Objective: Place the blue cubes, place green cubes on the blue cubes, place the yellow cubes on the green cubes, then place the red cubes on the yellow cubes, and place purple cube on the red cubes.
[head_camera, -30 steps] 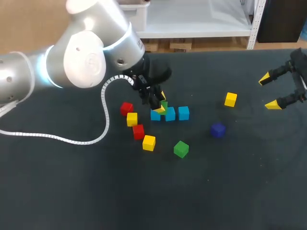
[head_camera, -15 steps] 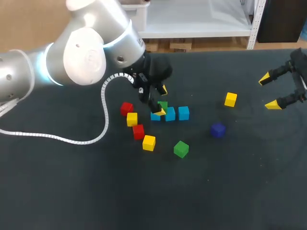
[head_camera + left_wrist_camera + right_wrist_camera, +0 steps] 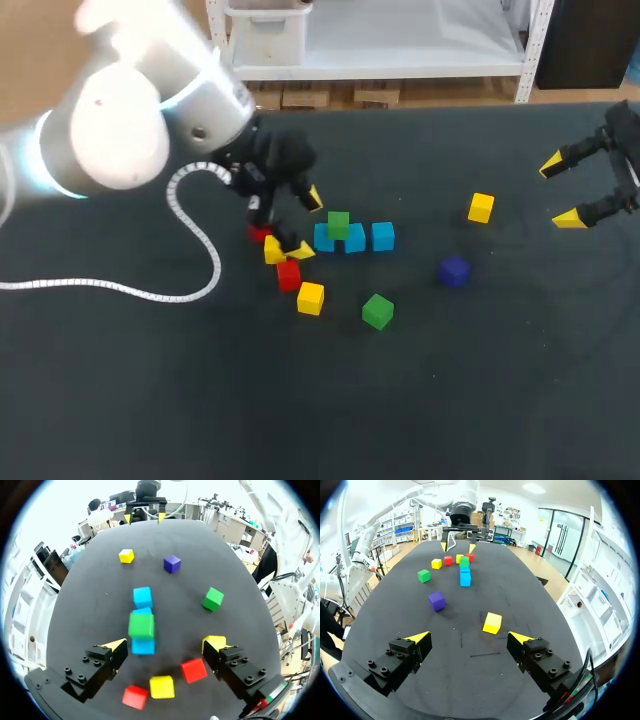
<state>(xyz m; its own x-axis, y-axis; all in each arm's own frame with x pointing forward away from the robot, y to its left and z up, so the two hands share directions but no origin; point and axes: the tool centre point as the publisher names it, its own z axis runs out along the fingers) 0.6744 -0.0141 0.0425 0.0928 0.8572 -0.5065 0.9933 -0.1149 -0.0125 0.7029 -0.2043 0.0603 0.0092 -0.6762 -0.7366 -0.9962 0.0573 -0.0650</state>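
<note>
Left gripper (image 3: pixel 307 224) is wide open, I'm holding nothing. It hangs over a red cube (image 3: pixel 288 274) and a yellow cube (image 3: pixel 274 249), just beside the blue cubes (image 3: pixel 383 236). One green cube (image 3: pixel 338 224) sits atop the blue row; other green cube (image 3: pixel 377 311) lies loose nearby. Right gripper (image 3: pixel 560 192) open too, empty, well apart.

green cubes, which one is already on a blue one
The green cube atop the blue cubes; the other green cube sits alone on the table.
</note>
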